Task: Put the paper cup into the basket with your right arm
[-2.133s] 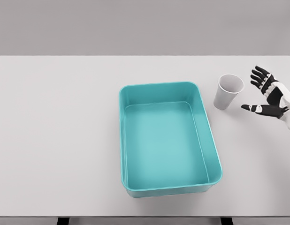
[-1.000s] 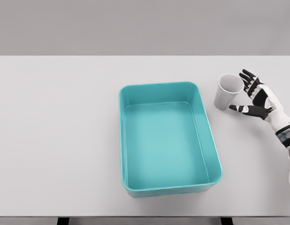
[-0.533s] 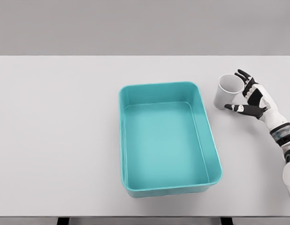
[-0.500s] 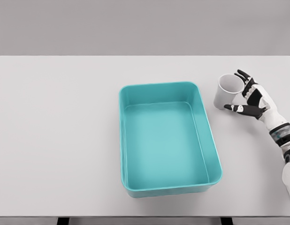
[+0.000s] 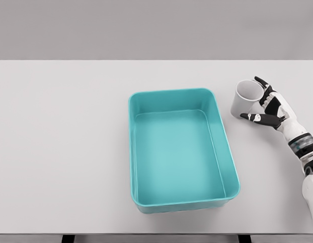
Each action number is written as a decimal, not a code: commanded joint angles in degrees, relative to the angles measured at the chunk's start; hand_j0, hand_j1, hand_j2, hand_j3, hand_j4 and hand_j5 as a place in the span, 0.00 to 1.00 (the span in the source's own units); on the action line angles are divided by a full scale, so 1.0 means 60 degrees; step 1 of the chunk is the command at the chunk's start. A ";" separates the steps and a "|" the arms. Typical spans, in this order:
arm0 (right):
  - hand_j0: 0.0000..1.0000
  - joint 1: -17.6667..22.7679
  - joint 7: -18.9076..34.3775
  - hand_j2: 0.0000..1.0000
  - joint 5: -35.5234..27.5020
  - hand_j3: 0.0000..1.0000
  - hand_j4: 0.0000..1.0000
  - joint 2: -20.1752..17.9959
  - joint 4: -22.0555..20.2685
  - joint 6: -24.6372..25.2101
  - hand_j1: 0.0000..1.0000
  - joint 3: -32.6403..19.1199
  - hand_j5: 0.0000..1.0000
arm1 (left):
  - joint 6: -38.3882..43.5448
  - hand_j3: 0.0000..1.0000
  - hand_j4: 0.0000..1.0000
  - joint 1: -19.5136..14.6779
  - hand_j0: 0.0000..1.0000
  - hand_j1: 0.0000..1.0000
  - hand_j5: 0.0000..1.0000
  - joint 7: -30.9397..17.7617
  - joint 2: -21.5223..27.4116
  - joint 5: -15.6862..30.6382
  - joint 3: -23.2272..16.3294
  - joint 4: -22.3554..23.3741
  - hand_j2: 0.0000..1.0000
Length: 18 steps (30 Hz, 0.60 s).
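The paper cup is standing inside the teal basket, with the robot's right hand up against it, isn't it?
Not quite. The head view shows the paper cup standing on the white table, to the right of the teal basket and apart from it; the basket holds nothing. The right hand is indeed up against the cup, fingers spread around its right side.

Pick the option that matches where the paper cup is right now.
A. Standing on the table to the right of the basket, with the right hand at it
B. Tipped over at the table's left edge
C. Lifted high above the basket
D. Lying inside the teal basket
A: the paper cup stands upright on the white table just right of the teal basket, and the right hand is against its right side, fingers spread.
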 commanded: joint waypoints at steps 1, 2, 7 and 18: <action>1.00 0.0000 0.0001 1.00 -0.0015 1.00 1.00 0.0022 -0.0007 0.0014 1.00 -0.0001 1.00 | 0.0000 1.00 1.00 0.0000 1.00 1.00 1.00 -0.0002 0.0000 0.0004 0.0001 -0.0001 1.00; 1.00 0.0000 0.0001 1.00 -0.0015 1.00 1.00 0.0066 -0.0007 0.0014 1.00 -0.0001 1.00 | 0.0000 1.00 1.00 0.0000 1.00 1.00 1.00 -0.0002 0.0000 0.0004 0.0001 -0.0001 1.00; 1.00 -0.0059 0.0001 1.00 -0.0001 1.00 1.00 0.0081 0.0008 0.0014 1.00 -0.0001 1.00 | 0.0000 1.00 1.00 0.0000 1.00 1.00 1.00 -0.0002 0.0000 0.0004 0.0001 -0.0001 1.00; 0.97 -0.0073 0.0001 0.97 0.0131 0.97 0.97 0.0228 0.0008 -0.0001 0.97 -0.0001 0.97 | 0.0000 1.00 1.00 0.0000 1.00 1.00 1.00 -0.0002 0.0000 0.0004 0.0001 -0.0001 1.00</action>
